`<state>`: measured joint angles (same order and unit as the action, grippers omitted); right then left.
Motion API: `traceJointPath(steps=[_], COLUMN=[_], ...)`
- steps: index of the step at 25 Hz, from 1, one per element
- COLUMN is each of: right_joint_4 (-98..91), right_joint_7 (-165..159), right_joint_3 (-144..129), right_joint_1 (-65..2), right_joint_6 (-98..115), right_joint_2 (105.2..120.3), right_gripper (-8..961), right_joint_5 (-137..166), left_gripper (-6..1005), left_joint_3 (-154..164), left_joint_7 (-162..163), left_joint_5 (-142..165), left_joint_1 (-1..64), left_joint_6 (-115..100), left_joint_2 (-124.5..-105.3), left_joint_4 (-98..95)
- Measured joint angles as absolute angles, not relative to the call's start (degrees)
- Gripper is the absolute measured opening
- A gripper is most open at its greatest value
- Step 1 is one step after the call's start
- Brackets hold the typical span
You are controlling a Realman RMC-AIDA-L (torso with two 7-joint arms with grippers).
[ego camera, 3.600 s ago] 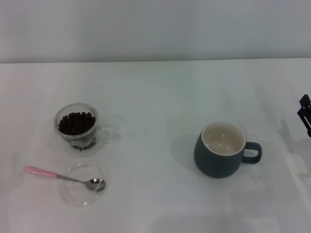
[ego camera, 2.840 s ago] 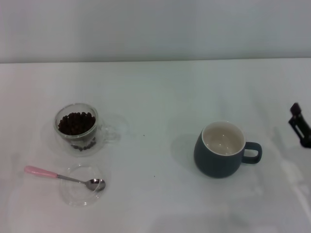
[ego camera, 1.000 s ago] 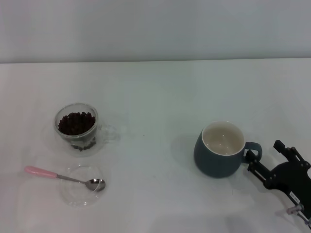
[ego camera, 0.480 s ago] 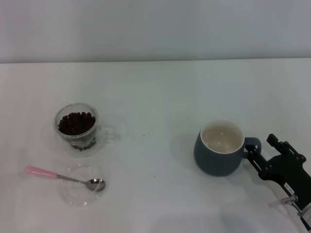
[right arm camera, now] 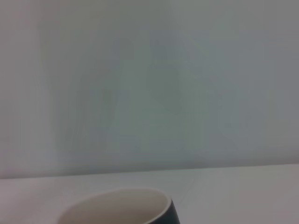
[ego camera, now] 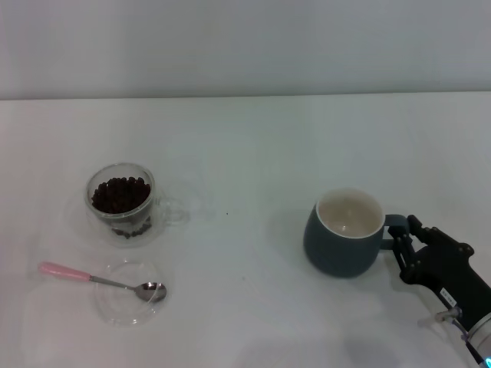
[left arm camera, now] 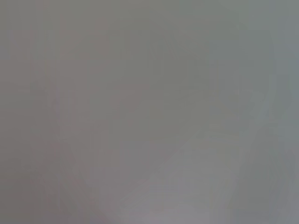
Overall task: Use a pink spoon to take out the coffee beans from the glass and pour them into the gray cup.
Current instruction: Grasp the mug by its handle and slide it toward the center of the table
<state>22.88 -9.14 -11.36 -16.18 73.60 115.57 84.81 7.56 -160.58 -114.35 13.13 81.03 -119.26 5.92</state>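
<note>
A: 1 arm has come in: the right gripper (ego camera: 402, 239), which sat at the desk's (ego camera: 253, 146) far right edge 3.6 s ago, now has its jaws at the loop handle of the gray cup (ego camera: 343, 243). The cup has slid and turned a little since 0.5 s ago, so I judge it has been touched.

B: Are the jaws clamped on the handle?

A: I cannot tell; the dark fingers merge with the handle. The left gripper is out of sight, and its wrist view shows only blank gray.

B: What does that mean for the task?

A: Probably the cup is being steadied or repositioned first. No scooping has begun.

B: What is in the containers?

A: Right at the jaws, the gray cup shows a bare cream inside, with no beans. Well away from the jaws, across the desk, the pink spoon (ego camera: 100, 280) lies with its bowl on a flat clear glass disc (ego camera: 126, 293). Just beyond that, the glass (ego camera: 123, 202) stands upright, filled with coffee beans (ego camera: 120, 194).
</note>
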Motion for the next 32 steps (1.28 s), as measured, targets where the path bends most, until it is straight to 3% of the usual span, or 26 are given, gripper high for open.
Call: traceJointPath(steps=[2,7,32], right_joint_4=[22.99,24.03,30.91], right_joint_7=[-9.30,-10.55,-7.96], right_joint_3=[-11.26,-10.99,1.90], right_joint_1=[-16.25,-17.04,-18.12], right_joint_6=[73.63,73.46,61.24], right_joint_2=[115.57,115.58,115.84], right_gripper=[258,201,147], right_joint_5=[86.54,91.02,112.32], left_gripper=[893,893,893], left_joint_3=[7.56,7.56,7.55], left_joint_7=[-160.58,-160.58,-160.24], left_joint_5=[-114.35,-114.34,-114.06], left_joint_1=[13.11,13.39,13.54], left_joint_6=[81.03,81.04,81.04], left_joint_2=[-119.26,-119.26,-119.28], left_joint_4=[5.91,6.03,6.10])
